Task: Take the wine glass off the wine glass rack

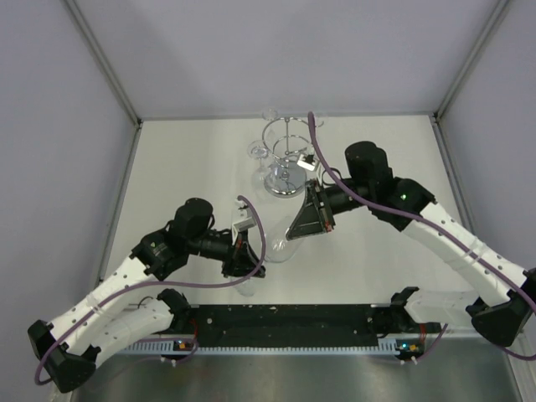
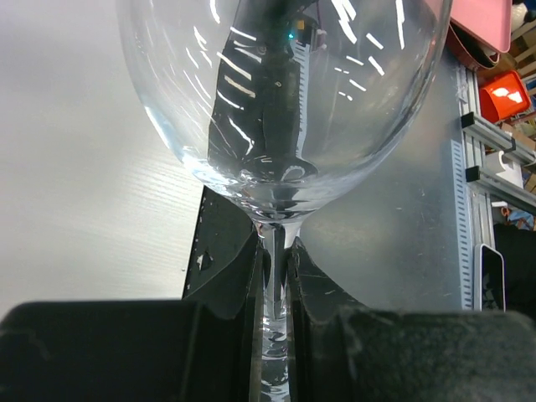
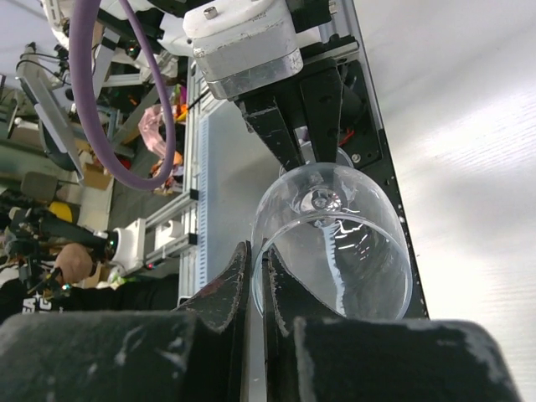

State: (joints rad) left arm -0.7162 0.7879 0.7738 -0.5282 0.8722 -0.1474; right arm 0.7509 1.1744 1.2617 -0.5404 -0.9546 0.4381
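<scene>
A clear wine glass (image 1: 276,249) lies on its side above the table, held between both grippers and apart from the rack. My left gripper (image 1: 251,253) is shut on its stem; in the left wrist view the stem (image 2: 276,276) is squeezed between the fingers (image 2: 239,285) with the bowl (image 2: 285,100) just ahead. My right gripper (image 1: 295,236) is shut on the bowl's rim; in the right wrist view the gripper (image 3: 258,255) pinches the rim of the wine glass (image 3: 335,243). The chrome wine glass rack (image 1: 286,159) stands behind them at the table's far middle.
Three more glasses hang on the rack, one on the left (image 1: 257,152) and two at the back (image 1: 270,113). A black strip (image 1: 285,318) runs along the near edge. Grey walls close in the left, right and far sides.
</scene>
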